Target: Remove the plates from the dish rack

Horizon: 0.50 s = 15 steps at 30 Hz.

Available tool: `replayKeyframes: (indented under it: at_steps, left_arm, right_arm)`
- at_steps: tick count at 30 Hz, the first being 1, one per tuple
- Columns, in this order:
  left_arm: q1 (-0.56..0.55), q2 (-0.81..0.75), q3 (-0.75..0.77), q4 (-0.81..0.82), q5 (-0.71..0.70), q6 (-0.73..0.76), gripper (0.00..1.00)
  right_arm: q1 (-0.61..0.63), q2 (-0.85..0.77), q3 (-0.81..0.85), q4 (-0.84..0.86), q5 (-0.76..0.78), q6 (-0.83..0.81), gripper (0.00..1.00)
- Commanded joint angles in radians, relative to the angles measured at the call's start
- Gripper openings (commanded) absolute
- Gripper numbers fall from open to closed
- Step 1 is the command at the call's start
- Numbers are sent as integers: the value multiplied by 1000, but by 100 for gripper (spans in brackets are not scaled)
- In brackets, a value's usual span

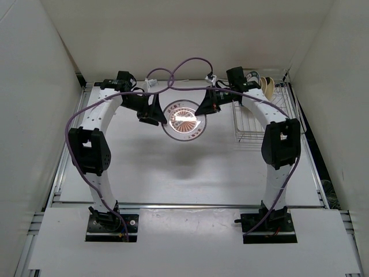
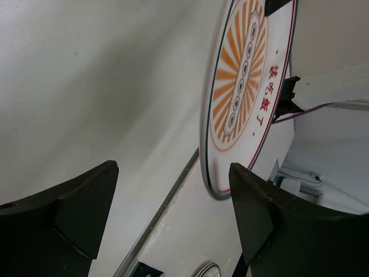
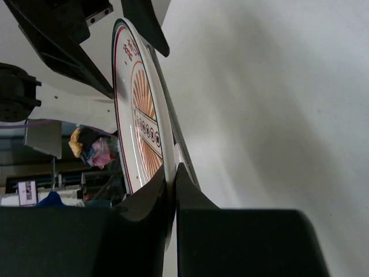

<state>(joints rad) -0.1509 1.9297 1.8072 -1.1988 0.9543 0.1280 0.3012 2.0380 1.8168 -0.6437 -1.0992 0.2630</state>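
A white plate with an orange centre pattern (image 1: 183,120) hangs above the table between my two grippers. My right gripper (image 1: 203,109) is shut on its right rim; in the right wrist view the jaws (image 3: 171,187) pinch the plate's edge (image 3: 137,109). My left gripper (image 1: 155,115) is open at the plate's left side. In the left wrist view the plate (image 2: 245,86) stands on edge beyond the open gripper (image 2: 173,213), its lower rim close to the right finger (image 2: 271,225). The wire dish rack (image 1: 253,130) stands at the right, with cream plates (image 1: 268,85) upright at its back.
Only a shadow lies on the table below the held plate. White walls enclose the table on the left, back and right. Purple cables (image 1: 184,66) loop above the arms. The table's metal rail (image 2: 167,199) runs near the left gripper.
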Motion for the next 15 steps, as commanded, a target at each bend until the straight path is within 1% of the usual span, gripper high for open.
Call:
replayKeyframes:
  at_steps: [1, 5, 6, 7, 10, 11, 12, 13, 14, 15]
  left_arm:
    - [-3, -17, 6, 15, 84, -13, 87]
    - [-3, -8, 6, 24, 84, -13, 75]
    - [-3, -8, 6, 24, 84, -22, 67]
    - [-3, -8, 6, 24, 84, -22, 63]
    - [-3, 1, 6, 24, 84, -22, 44]
    - [-3, 2, 6, 24, 75, -22, 27]
    - [-3, 2, 6, 34, 66, -31, 18]
    - [-3, 2, 6, 34, 55, -31, 12]
    - [-3, 2, 6, 34, 55, -31, 10]
    - [-3, 2, 6, 34, 41, -40, 10]
  right_arm:
    - [26, 18, -4, 84, -113, 64, 0]
    - [46, 39, -4, 107, -113, 88, 0]
    - [46, 39, 7, 107, -113, 97, 0]
    - [55, 39, 7, 119, -113, 107, 0]
    - [55, 48, 7, 128, -113, 117, 0]
    - [55, 48, 18, 128, -113, 117, 0]
    - [55, 57, 18, 128, -113, 117, 0]
    - [55, 57, 18, 128, -100, 117, 0]
    - [55, 57, 18, 128, -100, 117, 0]
    - [55, 57, 18, 128, -73, 117, 9]
